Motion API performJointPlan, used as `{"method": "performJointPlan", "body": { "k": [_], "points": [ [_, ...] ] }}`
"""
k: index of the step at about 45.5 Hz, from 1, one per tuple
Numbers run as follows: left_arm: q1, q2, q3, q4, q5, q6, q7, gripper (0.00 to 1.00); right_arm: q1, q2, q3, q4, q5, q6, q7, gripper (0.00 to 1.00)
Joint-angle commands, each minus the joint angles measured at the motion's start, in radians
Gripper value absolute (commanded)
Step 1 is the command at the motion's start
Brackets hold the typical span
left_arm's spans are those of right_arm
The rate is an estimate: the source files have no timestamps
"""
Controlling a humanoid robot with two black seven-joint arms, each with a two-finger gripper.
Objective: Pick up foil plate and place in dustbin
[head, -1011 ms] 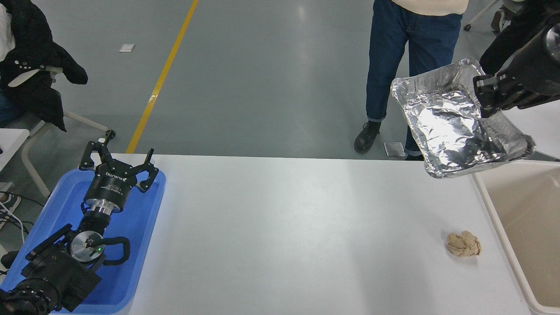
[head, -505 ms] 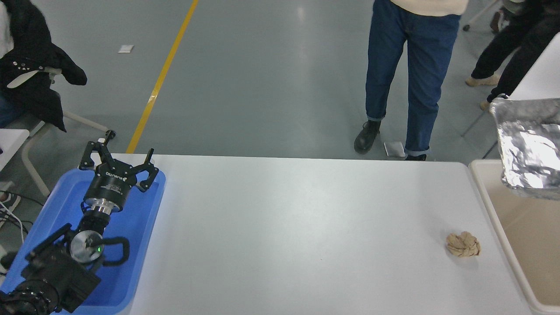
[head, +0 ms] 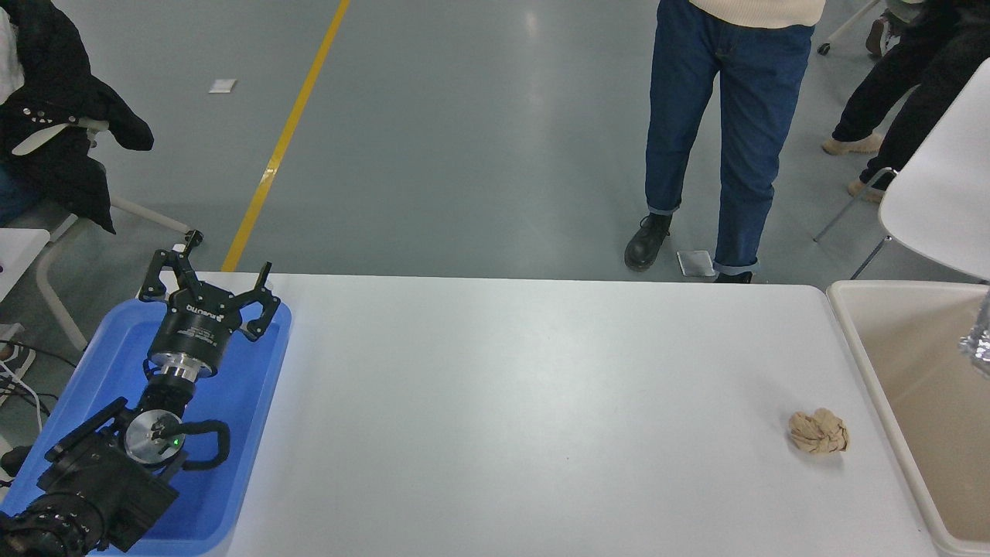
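- Silver foil plate [head: 981, 344] shows only as a sliver at the right edge, over the dustbin [head: 889, 340]; most of it is cut off.
- Half a second ago far more of it hung in view above the bin's far corner.
- Right arm and its end effector are out of frame, so whether the plate is held cannot be told.
- Left end effector [head: 210, 285] sits parked over the blue tray [head: 255, 402], fingers spread, unchanged.
- Tan paper ball [head: 818, 432] lies on the table [head: 526, 402] near the bin, unmoved.
- A person's legs [head: 715, 131] stand beyond the table.
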Motion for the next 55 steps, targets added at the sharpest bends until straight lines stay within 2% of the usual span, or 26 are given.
{"method": "performJointPlan", "body": {
  "k": [1, 10, 12, 15, 20, 24, 29, 34, 55],
  "points": [
    [0.000, 0.000, 0.000, 0.000, -0.002, 0.000, 0.000, 1.00, -0.257, 0.113, 0.155, -0.181, 0.000, -0.150, 0.001, 0.00],
    [0.000, 0.000, 0.000, 0.000, 0.000, 0.000, 0.000, 1.00, -0.352, 0.216, 0.143, -0.245, -0.015, -0.349, 0.006, 0.00],
    [0.000, 0.000, 0.000, 0.000, -0.002, 0.000, 0.000, 1.00, -0.376, 0.245, 0.138, -0.250, -0.021, -0.438, 0.020, 0.00],
    [-0.001, 0.000, 0.000, 0.000, 0.000, 0.000, 0.000, 1.00, -0.392, 0.271, 0.087, -0.249, -0.053, -0.524, 0.066, 0.00],
    [0.000, 0.000, 0.000, 0.000, -0.002, 0.000, 0.000, 1.00, -0.413, 0.308, -0.064, -0.250, -0.107, -0.652, 0.179, 0.00],
    [0.000, 0.000, 0.000, 0.000, -0.002, 0.000, 0.000, 1.00, -0.445, 0.335, -0.131, -0.252, -0.118, -0.738, 0.224, 0.00],
    [0.000, 0.000, 0.000, 0.000, -0.002, 0.000, 0.000, 1.00, -0.458, 0.360, -0.176, -0.252, -0.124, -0.788, 0.256, 0.00],
    [-0.001, 0.000, 0.000, 0.000, -0.002, 0.000, 0.000, 1.00, -0.468, 0.383, -0.231, -0.256, -0.124, -0.825, 0.273, 0.00],
    [-0.001, 0.000, 0.000, 0.000, -0.002, 0.000, 0.000, 1.00, -0.490, 0.406, -0.273, -0.279, -0.124, -0.859, 0.262, 0.00]
  ]
}}
